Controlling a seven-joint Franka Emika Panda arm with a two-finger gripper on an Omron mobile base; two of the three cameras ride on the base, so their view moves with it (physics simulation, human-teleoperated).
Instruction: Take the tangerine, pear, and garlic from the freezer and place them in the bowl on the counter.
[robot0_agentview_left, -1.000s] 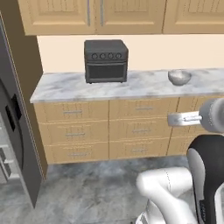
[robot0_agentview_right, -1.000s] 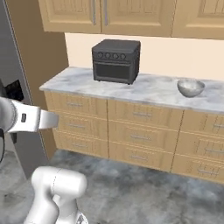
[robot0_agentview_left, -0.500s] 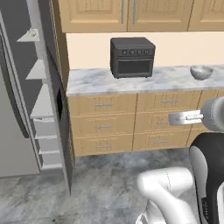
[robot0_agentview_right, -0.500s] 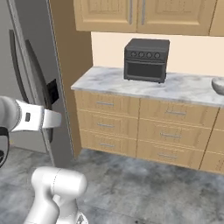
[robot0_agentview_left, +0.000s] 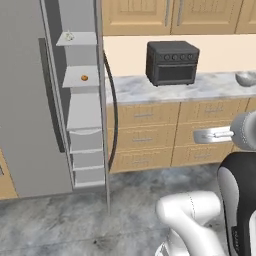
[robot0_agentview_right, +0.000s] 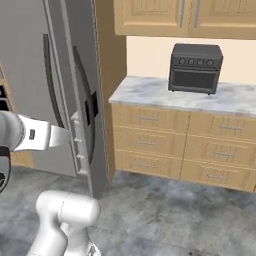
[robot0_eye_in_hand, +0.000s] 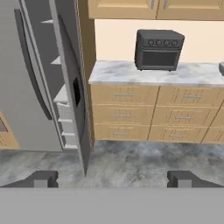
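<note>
The freezer (robot0_agentview_left: 30, 100) stands with its door open beside the counter (robot0_agentview_left: 150, 87). A tangerine (robot0_agentview_left: 84, 77) rests on a shelf inside, the garlic (robot0_agentview_left: 70, 36) one shelf above. The gripper (robot0_eye_in_hand: 112, 179) hangs spread wide, grasping nothing, well apart from both.

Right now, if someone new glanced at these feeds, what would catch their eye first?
Probably the tall grey freezer at the left, its door swung open on pale shelves. On those shelves sit a tiny orange tangerine and, one shelf up, a whitish garlic. Next, the dark toaster oven on the marbled counter, and the open, empty pincer well short of the freezer.
</note>
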